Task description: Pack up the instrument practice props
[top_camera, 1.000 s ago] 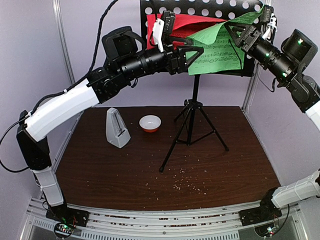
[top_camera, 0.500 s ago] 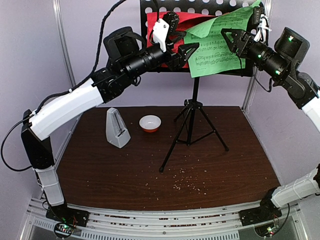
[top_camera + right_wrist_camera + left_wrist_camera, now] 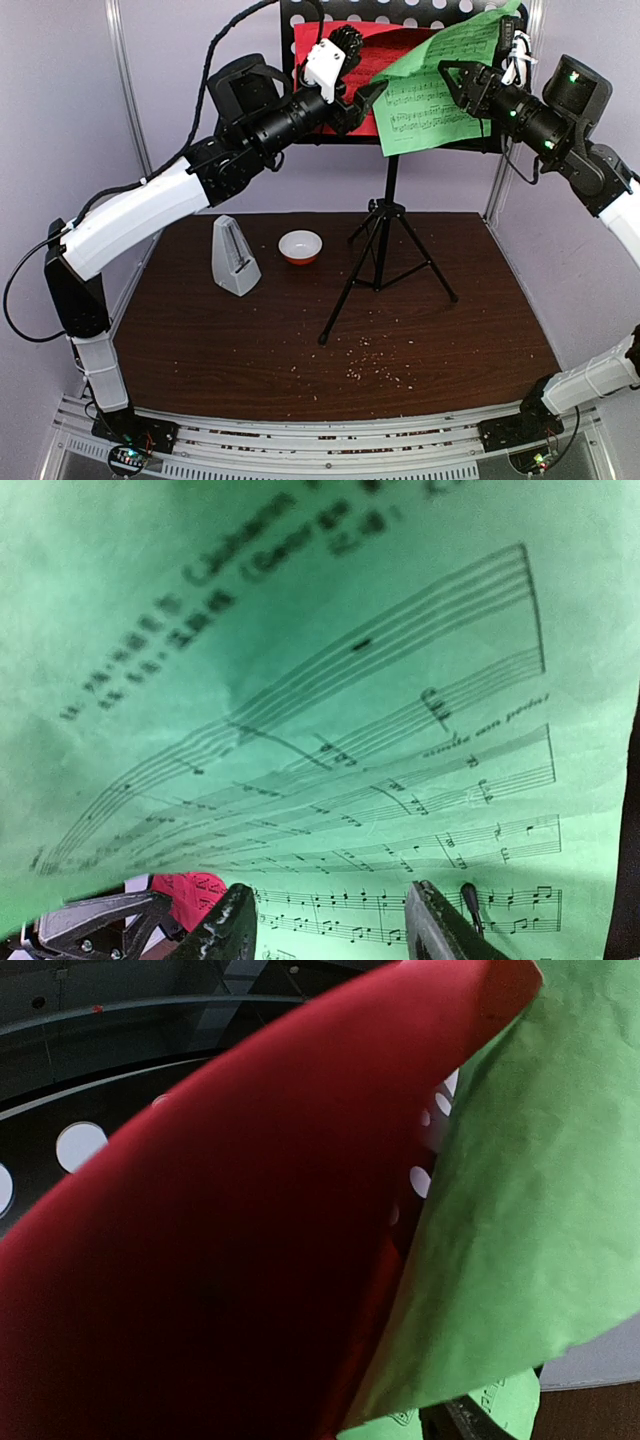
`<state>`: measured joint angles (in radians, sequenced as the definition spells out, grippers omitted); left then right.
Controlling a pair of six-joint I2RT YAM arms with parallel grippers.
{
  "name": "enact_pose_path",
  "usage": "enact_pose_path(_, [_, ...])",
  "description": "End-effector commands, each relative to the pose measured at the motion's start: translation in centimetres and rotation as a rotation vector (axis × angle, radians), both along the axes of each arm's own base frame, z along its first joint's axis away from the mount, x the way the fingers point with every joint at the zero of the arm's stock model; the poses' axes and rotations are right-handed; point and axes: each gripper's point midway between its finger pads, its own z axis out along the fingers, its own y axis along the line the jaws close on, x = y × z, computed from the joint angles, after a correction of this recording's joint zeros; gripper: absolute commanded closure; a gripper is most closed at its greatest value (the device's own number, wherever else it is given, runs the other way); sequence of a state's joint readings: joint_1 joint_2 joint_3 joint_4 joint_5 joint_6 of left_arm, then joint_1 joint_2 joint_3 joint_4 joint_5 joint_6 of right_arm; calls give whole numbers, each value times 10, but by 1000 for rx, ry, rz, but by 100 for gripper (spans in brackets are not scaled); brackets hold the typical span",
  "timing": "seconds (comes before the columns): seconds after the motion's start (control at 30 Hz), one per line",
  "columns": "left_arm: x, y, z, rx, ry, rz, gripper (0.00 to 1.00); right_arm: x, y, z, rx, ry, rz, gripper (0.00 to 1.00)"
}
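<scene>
At the top of the tall black tripod music stand (image 3: 389, 185), on its perforated desk (image 3: 300, 12), the red sheet-music page (image 3: 392, 44) lies against your left claw (image 3: 356, 70) and blocks much of its wrist camera's view, so you cannot tell whether that claw is apart or together. Your right claw (image 3: 332, 918) stands with fingers (image 3: 432, 925) apart, the curling green sheet-music page (image 3: 440, 95) spread just beyond them, overlapping the red one's right side.

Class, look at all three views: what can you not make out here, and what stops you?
- Left wrist view: the red page covers much of the frame, hiding whether the left fingers grip it.
- Right wrist view: the green page has a heading too blurred to read.
- Top view: the upper edge cuts off the stand; the specks on the table are too small to name.
</scene>
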<state>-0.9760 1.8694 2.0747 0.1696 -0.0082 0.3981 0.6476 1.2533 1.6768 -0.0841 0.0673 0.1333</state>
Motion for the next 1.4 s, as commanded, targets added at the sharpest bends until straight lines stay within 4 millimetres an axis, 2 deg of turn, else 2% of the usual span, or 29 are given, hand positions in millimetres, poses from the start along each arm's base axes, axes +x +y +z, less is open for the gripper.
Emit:
enact_pose_path(0.0, [-5,23,33,-79,-76,59,39,-1,-4,5,4,-16,-19,47])
enact_pose_path(0.1, [-5,24,37,-88,-88,67,39,-1,-6,2,-1,-10,-28,47])
enact_pose_path(0.2, [-14,15,39,-80,-112,-5,43,0,-7,-1,-7,-2,-36,47])
enact_pose_path(0.4, [-25,-3,41,-80,-145,-115,67,-1,-17,-12,-19,17,-78,47])
enact_pose_path(0.53, [-30,-9,41,-82,-163,-152,73,-4,-27,-19,-41,33,-120,47])
enact_pose_path(0.7, [-36,-14,41,-82,-185,-195,74,-4,-34,-26,-67,50,-153,47])
enact_pose_path(0.87, [-42,-20,41,-80,-209,-238,76,3,-43,-37,-107,66,-230,48])
enact_pose_path(1.0, [-42,-20,42,-92,-211,-242,89,15,-43,-51,-171,91,-282,49])
enact_pose_path(1.1, [-43,-18,45,-102,-214,-241,100,20,-43,-53,-183,92,-300,51])
enact_pose_path(1.2, [-44,-17,46,-103,-215,-242,100,21,-43,-49,-180,82,-305,54])
enact_pose_path(1.37, [-44,-17,46,-96,-213,-239,100,23,-40,-46,-189,70,-303,64])
